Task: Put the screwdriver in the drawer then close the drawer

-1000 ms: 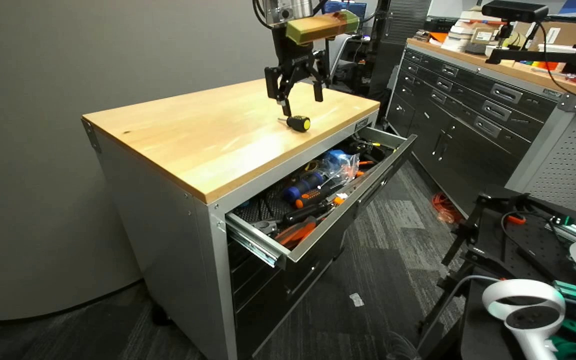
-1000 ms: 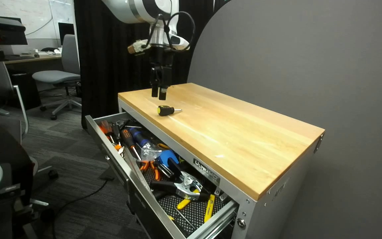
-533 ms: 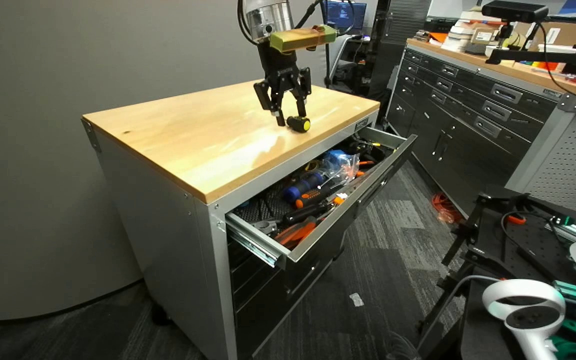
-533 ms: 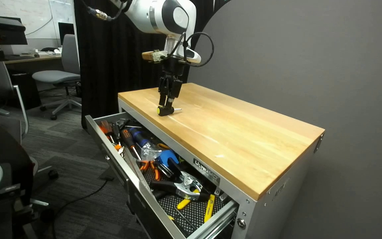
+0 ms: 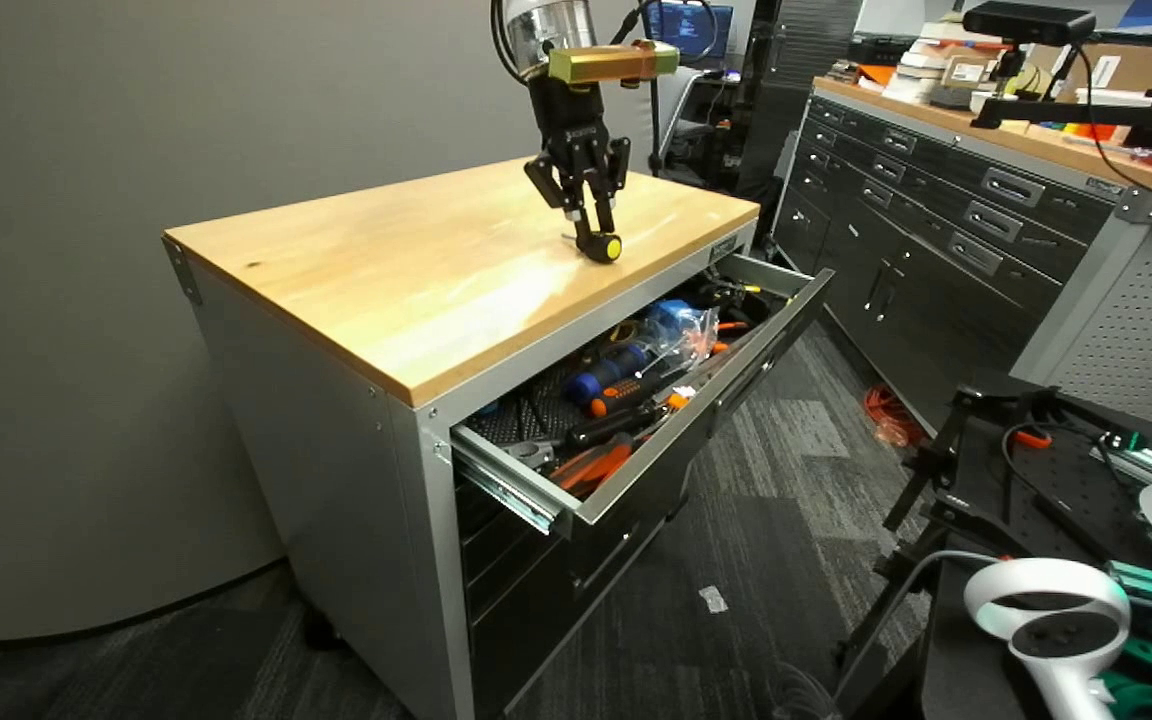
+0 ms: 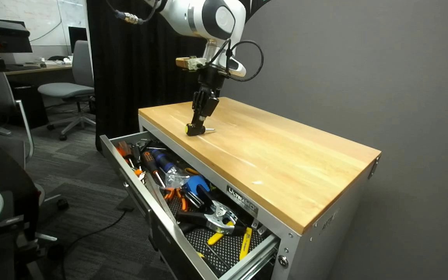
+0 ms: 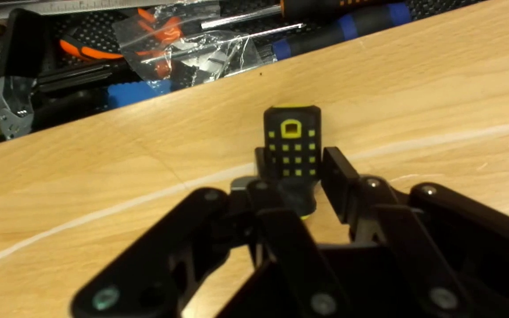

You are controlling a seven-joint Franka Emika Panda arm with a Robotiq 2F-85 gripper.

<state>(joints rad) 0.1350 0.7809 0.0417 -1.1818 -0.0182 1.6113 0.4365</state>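
Note:
The screwdriver (image 7: 292,128), with its stubby black and yellow handle, lies on the wooden top close to the drawer side. My gripper (image 7: 293,162) points down over it. One finger sits along each side of the handle, but the jaws are not shut on it. The yellow handle end (image 5: 613,248) faces the drawer, and the short metal shaft (image 6: 209,129) sticks out behind the fingers. The handle still appears to rest on the wood. Below the tabletop edge, the top drawer (image 6: 252,257) is pulled out in both exterior views.
The drawer holds many tools: a blue-banded handle (image 5: 608,370), orange-handled pliers (image 6: 182,200), a clamp (image 6: 222,217) and a plastic bag (image 7: 201,57). A wooden worktop (image 6: 278,167) covers the cabinet. A grey curved wall (image 5: 186,120) stands behind it.
My gripper has come down from above the tabletop onto the screwdriver, and its fingers have drawn together around the handle. The drawer has stayed where it was.

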